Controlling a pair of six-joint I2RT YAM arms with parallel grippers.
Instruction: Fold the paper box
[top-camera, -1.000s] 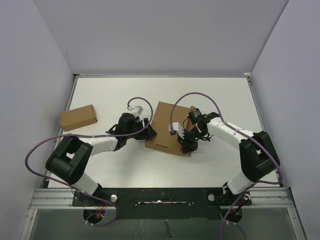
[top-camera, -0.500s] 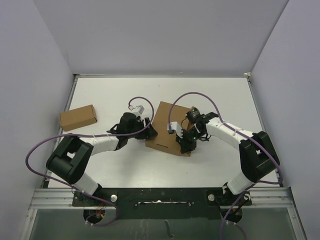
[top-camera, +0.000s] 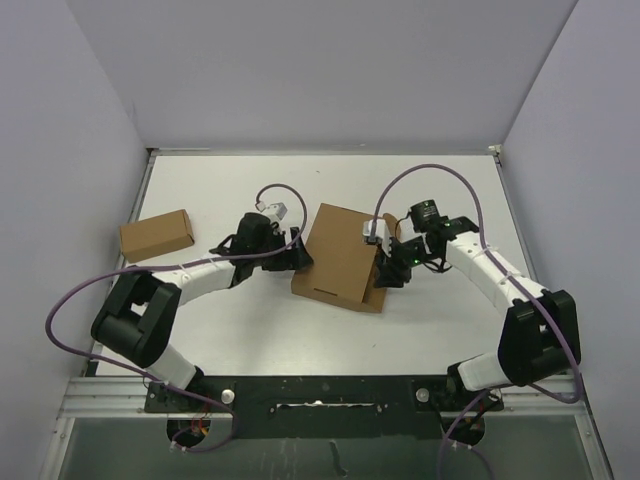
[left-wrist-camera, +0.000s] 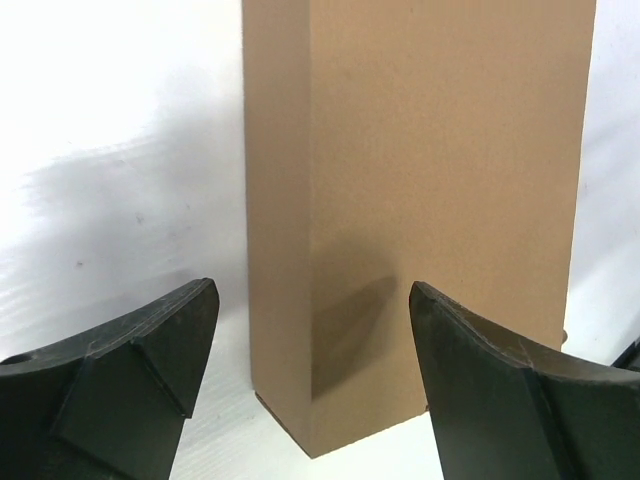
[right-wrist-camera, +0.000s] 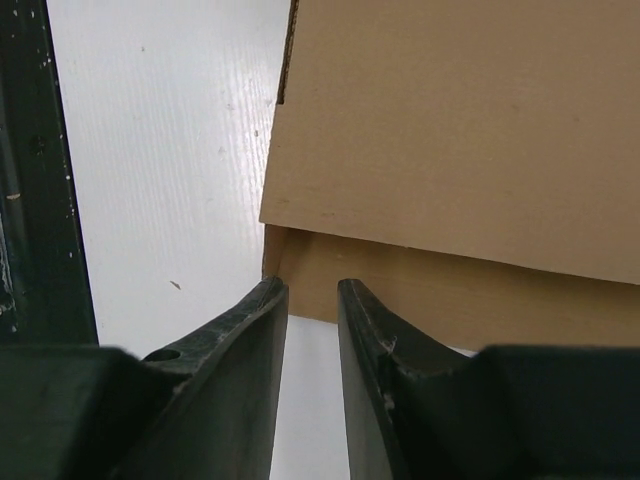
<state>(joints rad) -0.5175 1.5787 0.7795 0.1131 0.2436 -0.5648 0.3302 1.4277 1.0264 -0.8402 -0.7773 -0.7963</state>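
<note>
The paper box (top-camera: 338, 258) lies partly open in the middle of the table, a plain brown slab with a slit near its front edge. My left gripper (top-camera: 298, 257) sits at its left edge, open wide. In the left wrist view the near corner of the paper box (left-wrist-camera: 430, 170) stands just ahead of the left gripper (left-wrist-camera: 313, 300), untouched. My right gripper (top-camera: 386, 274) is at the box's right edge. The right wrist view shows the right gripper (right-wrist-camera: 312, 290) open by a narrow gap with nothing in it, pointing at the side wall under the lid of the paper box (right-wrist-camera: 450, 130).
A much smaller brown cardboard box (top-camera: 156, 235) lies at the far left of the white table (top-camera: 230, 180). Purple cables loop above both arms. Grey walls close in the table on three sides.
My right arm has risen at the right edge of the box, and its jaws have parted. The left gripper has opened wider and shifted slightly away from me.
</note>
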